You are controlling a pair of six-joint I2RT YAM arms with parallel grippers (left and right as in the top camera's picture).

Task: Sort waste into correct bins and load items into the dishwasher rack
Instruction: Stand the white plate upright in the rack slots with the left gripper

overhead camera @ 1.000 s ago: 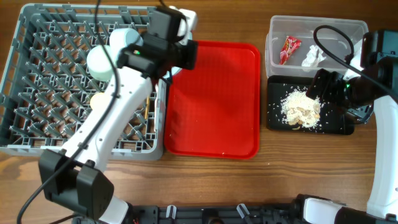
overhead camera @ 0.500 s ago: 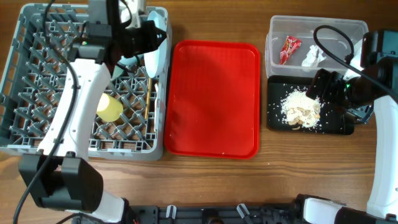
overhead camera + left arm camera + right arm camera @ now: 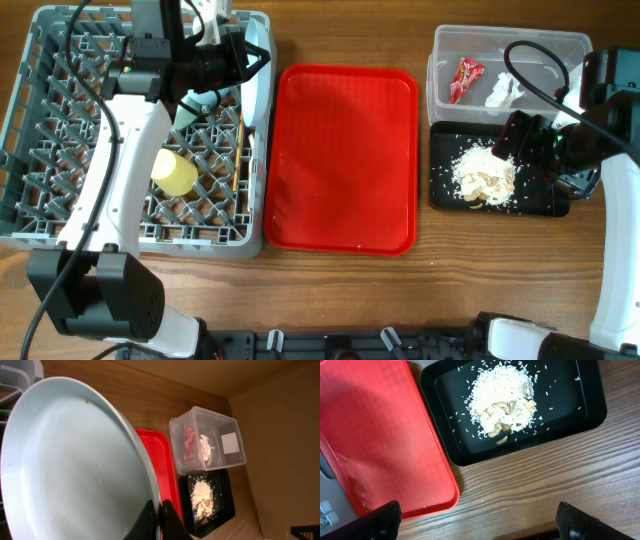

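Observation:
My left gripper (image 3: 247, 62) is shut on the rim of the white round plate (image 3: 259, 95) and holds it on edge over the right side of the grey dishwasher rack (image 3: 40, 130). In the left wrist view the plate (image 3: 75, 460) fills the left half of the frame, with the fingers (image 3: 159, 516) pinching its edge. A yellow cup (image 3: 175, 172), a pale green bowl (image 3: 196, 106) and wooden chopsticks (image 3: 238, 150) sit in the rack. My right gripper (image 3: 477, 515) is open and empty above the right end of the black tray (image 3: 445, 435), which holds the food scraps (image 3: 502, 395). The clear tub (image 3: 510, 42) holds the red wrapper (image 3: 467, 78) and the tissue (image 3: 503, 90).
The red serving tray (image 3: 345, 160) lies bare between the rack and the bins. The black tray (image 3: 548, 200) sits just in front of the clear tub. My right arm hangs over the black tray's right end.
My left arm has swung from over the red tray's back left corner to over the rack's right columns with the plate, now held on edge. The right arm has not moved.

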